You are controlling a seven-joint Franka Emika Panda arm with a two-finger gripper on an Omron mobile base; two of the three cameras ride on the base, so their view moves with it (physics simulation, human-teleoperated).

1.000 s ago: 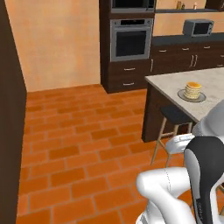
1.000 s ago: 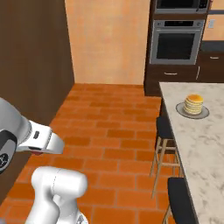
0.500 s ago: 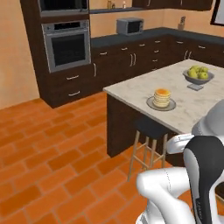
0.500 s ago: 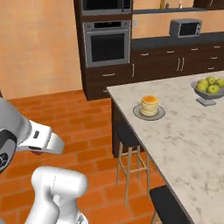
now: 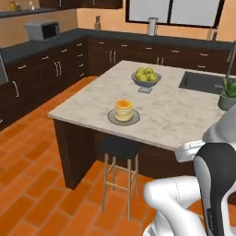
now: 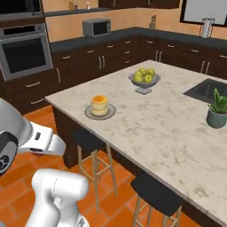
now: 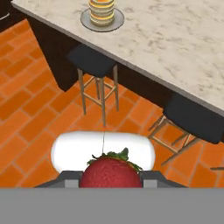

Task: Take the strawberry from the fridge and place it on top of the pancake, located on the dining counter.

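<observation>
Hand point(image 7: 111, 186) clenched on the strawberry point(image 7: 111, 172); in the hand view the berry sits low at centre, green cap up, filling the gap between the tips. Judged: carried tucked close to the robot so it stays put while the base travels, not extended for a placement.

Pancake point(image 5: 123, 109) stacked on a grey plate point(image 5: 112, 120) near the left front corner of the desk point(image 5: 179, 115). That spot is close to the edge, so it should be reachable from the stool side. Top of the stack looks flat with an orange patch; a round berry may roll on it, so a low, gentle release is called for.

Step in hand (judged): transport phase; berry is out of the fridge, placement not yet done. The desk lies ahead of the hand, well apart.

Surface: pale marble top on a dark wood base. Also on it: a fruit bowl point(image 5: 145, 80) of yellow-green fruit beyond the plate, a sink point(image 5: 205, 82) far right, a potted plant point(image 6: 217, 111) at the right.

Room: orange brick floor, two dark stools point(image 7: 92, 60) tucked at the near edge, dark wall cabinets, a microwave point(image 6: 97, 27) and an oven point(image 6: 25, 52) on the far left wall.
</observation>
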